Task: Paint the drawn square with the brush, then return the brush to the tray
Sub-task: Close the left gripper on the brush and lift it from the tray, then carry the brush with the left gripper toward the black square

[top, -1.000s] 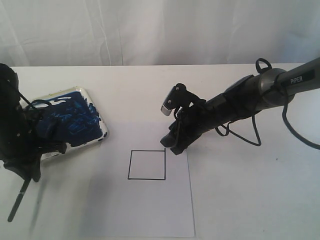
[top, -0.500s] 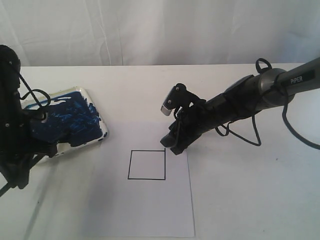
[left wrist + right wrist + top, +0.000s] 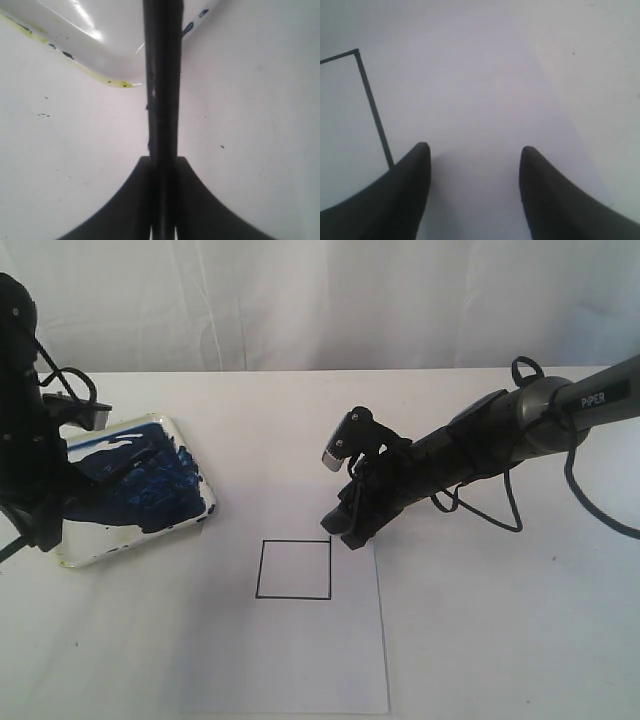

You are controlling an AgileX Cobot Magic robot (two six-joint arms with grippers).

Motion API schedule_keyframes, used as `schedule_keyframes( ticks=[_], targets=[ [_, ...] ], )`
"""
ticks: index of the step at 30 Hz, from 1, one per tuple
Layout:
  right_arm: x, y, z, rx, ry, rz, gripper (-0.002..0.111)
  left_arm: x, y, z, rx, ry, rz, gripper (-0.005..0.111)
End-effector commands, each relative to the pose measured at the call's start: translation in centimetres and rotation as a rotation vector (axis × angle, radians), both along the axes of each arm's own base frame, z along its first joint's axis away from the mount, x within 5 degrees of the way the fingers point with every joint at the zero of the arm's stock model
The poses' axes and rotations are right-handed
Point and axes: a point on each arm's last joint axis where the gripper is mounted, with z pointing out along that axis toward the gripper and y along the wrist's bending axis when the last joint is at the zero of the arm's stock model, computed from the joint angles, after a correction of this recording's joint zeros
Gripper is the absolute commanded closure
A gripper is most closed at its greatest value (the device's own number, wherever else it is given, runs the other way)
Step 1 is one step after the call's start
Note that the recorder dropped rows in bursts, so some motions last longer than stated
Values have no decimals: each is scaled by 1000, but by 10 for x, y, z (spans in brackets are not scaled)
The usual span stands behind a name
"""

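On the table (image 3: 480,630) the white paper sheet (image 3: 300,665) lies nearest, and the drawn square (image 3: 294,570) on it is blank white inside. Just beyond the square's far right corner is the right claw (image 3: 475,150), spread and holding nothing. Off to the left, the left claw (image 3: 162,161) pinches the brush (image 3: 162,95) by its handle, beside a near corner of the blue-smeared tray (image 3: 118,546).

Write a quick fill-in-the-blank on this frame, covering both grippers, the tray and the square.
1. The left gripper is shut on the ___.
2. The right gripper, beside the drawn square, is ___.
3. The paint in the tray is coloured ___.
4. The drawn square holds ___ paint.
Missing words: brush; open; blue; no.
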Motion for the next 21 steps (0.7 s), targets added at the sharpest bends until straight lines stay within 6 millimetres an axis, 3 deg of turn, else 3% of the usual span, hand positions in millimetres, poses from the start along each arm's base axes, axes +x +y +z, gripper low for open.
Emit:
schedule_keyframes(
  ticks=[1,6,11,21],
  targets=[
    [0,-2,-7,-29,-4,6,57,-14,-11,13,35,53,-90,107],
    [0,-2,-7,-29,-4,6,57,-26,-42,21,106,10,-258,107],
    [0,-2,-7,-29,-4,6,57,-32,-55,26,172,-26,-342,107],
    [1,-2,-7,-32,-7,3,57,-24,-39,32,354,-85,-396,107]
  ],
)
